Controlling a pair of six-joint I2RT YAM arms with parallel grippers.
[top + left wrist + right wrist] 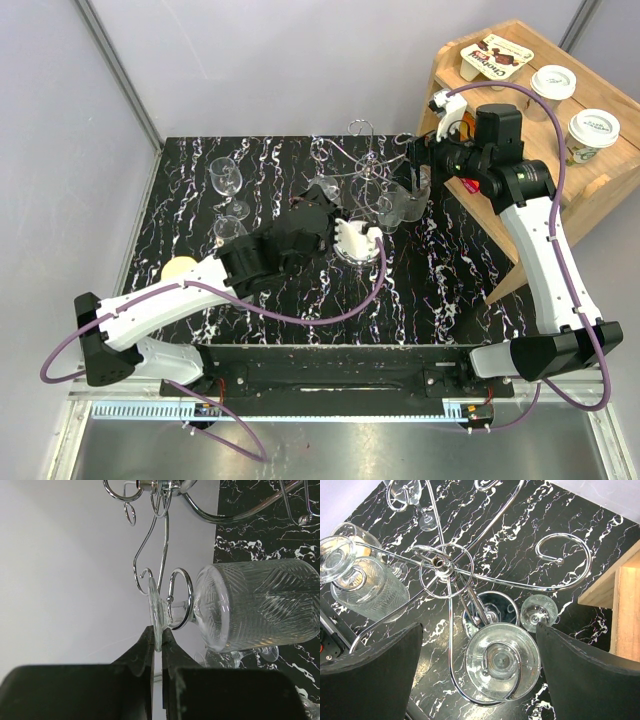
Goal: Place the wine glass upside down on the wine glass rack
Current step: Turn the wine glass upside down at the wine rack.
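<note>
Glass: the wine glass [260, 605] hung upside down at mid-frame of the left wrist view, and its stem appeared to sit inside a curled loop [189, 587] of the rack [440, 562].
Long axis: it ran left to right across that rotated frame, with the foot [155, 605] on the claw's side and the bowl away toward the bench [250, 545].
Left claw [157, 640]: pressed together at lower centre, pinching the rim of the foot.
Nearer arm: the left, already touching the glass.
Right claw [480, 627]: spread wide above the rack, gripping nothing, over a second glass [502, 662] hanging in another loop.
Next move: probably a release. Whether the foot rested on the loop could not be told.
</note>
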